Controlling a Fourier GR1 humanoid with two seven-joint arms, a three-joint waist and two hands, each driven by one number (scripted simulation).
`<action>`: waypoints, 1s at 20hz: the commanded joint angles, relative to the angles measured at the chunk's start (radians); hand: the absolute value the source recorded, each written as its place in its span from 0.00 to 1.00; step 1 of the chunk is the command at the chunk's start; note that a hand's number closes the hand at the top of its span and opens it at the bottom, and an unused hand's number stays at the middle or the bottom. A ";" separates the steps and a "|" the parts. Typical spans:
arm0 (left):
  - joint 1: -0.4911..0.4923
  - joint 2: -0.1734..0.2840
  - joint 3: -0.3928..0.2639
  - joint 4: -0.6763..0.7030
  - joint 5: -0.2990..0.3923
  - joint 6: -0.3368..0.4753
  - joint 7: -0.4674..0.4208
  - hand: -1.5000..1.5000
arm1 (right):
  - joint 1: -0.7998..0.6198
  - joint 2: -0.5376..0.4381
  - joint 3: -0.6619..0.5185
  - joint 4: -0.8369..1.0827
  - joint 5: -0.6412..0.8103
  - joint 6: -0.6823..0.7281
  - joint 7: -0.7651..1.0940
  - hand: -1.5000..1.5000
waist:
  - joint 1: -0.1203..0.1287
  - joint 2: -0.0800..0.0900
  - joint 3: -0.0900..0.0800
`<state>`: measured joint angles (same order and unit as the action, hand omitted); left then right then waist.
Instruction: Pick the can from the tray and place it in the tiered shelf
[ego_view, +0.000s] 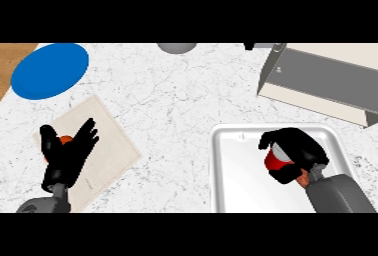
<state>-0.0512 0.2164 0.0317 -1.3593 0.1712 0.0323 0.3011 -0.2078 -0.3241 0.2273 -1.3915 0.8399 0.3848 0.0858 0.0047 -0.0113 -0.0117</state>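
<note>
Over the white tray (230, 175) near the worktop's front right edge, the right hand (295, 150) curls its fingers round the red can (279, 159), partly hidden. Behind it, toward the back right corner, stands the tiered shelf (325, 82). Near the front left edge, the left hand (68, 155) rests with fingers spread above a beige board (111, 145).

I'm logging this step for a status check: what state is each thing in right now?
can: red, in the tray, right hand curled round it
right hand: shut on the can
left hand: open, fingers up, over the board
tray: flat on the counter
tiered shelf: holds no can yet
blue plate: bare
</note>
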 joint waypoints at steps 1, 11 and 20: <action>0.031 -0.006 -0.010 -0.055 -0.018 0.012 0.026 0.50 | 0.028 0.033 0.019 0.044 0.002 -0.010 -0.056 1.00 | 0.000 0.011 0.012; 0.025 -0.026 0.012 0.067 -0.035 -0.019 -0.083 0.50 | 0.106 0.133 -0.012 -0.213 -0.013 -0.039 0.077 1.00 | -0.008 0.010 0.011; 0.026 0.007 0.042 0.025 -0.002 -0.043 -0.041 0.50 | -0.025 0.321 -0.090 -0.421 0.033 -0.166 0.491 1.00 | -0.014 0.005 0.010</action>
<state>-0.0380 0.2087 0.0548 -1.3512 0.1573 0.0133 0.2839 -0.1911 -0.0516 0.1361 -1.6613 0.8519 0.2377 0.4343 -0.0033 -0.0038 -0.0002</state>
